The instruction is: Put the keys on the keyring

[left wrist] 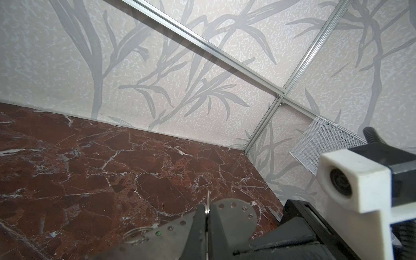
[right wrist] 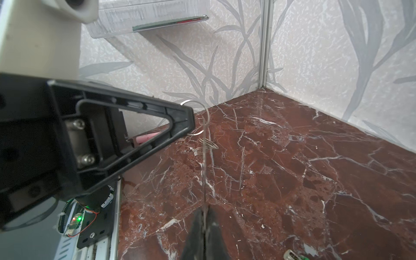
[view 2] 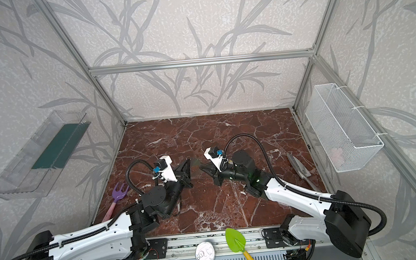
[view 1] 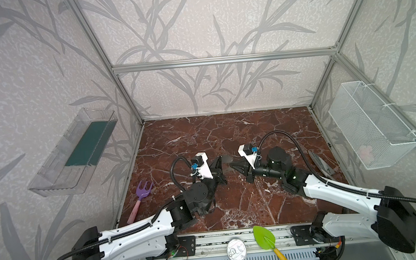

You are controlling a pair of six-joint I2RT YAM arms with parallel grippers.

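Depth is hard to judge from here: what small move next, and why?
Probably hold the keyring steady in the right tool and twist the left tool slightly to feed its wire ring through a rim hole. Both tools are shut, and the ring meets the keyring's edge; whether it is threaded isn't clear.

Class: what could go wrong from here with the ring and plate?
The left gripper pinches the wire ring by its thin edge alone; it could twist or slip out. The right gripper holds the keyring plate by one edge; pushing the ring against it might lever it loose.
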